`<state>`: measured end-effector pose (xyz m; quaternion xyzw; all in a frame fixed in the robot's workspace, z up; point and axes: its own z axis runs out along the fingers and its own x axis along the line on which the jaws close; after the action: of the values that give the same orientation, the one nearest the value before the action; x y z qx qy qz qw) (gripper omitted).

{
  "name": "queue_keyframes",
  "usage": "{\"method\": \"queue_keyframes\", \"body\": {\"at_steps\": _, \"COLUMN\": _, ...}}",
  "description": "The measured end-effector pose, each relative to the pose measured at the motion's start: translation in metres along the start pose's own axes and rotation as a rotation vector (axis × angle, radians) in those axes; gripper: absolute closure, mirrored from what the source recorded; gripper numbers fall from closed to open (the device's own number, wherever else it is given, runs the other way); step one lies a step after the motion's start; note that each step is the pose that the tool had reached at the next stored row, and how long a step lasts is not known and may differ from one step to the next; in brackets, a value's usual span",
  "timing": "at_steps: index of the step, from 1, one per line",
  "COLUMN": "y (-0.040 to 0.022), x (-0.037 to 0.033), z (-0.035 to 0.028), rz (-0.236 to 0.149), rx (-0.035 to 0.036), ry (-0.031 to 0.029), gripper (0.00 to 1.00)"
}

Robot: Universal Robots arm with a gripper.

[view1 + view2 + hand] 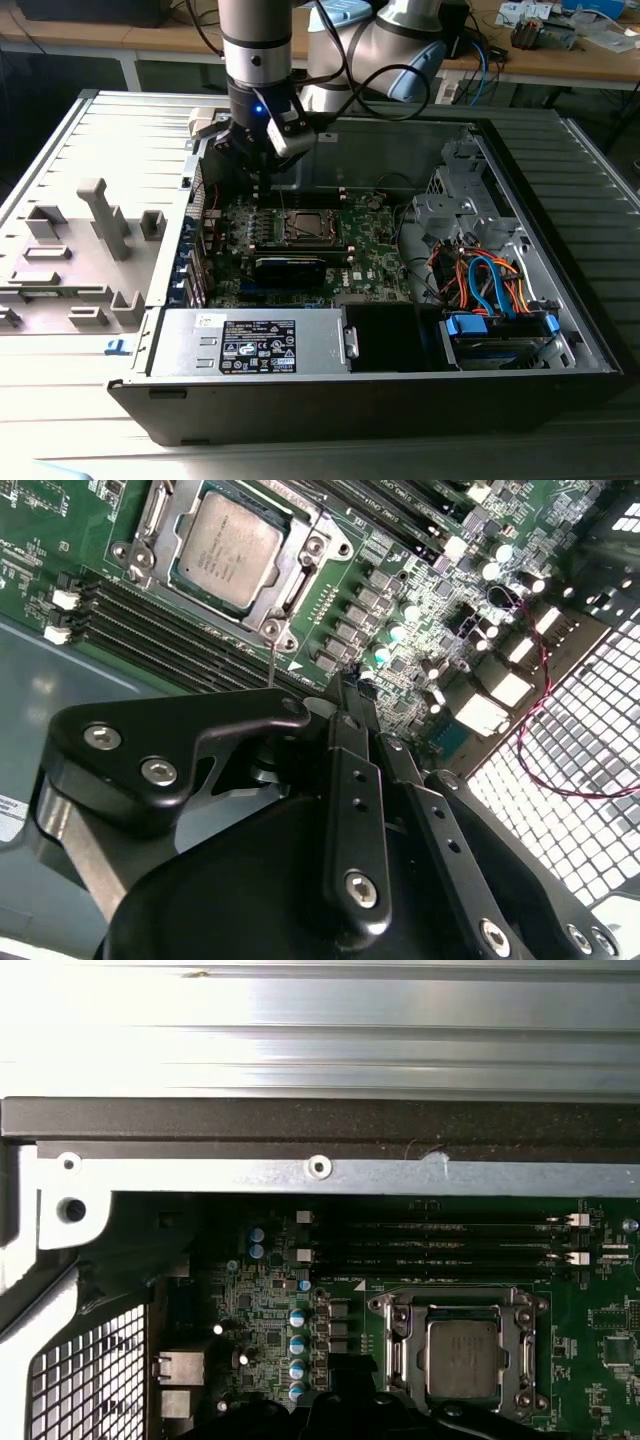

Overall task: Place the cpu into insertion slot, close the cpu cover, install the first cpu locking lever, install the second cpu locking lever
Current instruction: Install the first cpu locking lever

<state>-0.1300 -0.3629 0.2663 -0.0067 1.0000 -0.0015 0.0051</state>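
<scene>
Exterior view: dim case interior, bright wash on the grey panel (60, 330). First wrist view: strong glare on the case wall (320, 1030). Second wrist view: hand (350, 695) dark, softly blurred.

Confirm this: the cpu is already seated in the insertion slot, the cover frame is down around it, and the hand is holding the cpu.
Not quite. The hand holds nothing; it sits beside the insertion slot. In the second wrist view the cpu lies seated, with the cover frame down around it.
</scene>
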Motion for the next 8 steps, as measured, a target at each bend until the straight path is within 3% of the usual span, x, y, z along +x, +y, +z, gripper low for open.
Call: {"method": "queue_keyframes", "body": {"at_steps": 8, "y": 0.0, "x": 0.003, "z": 0.0003, "rz": 0.0, "rx": 0.0001, "ry": 0.0, "gripper": 0.89}}
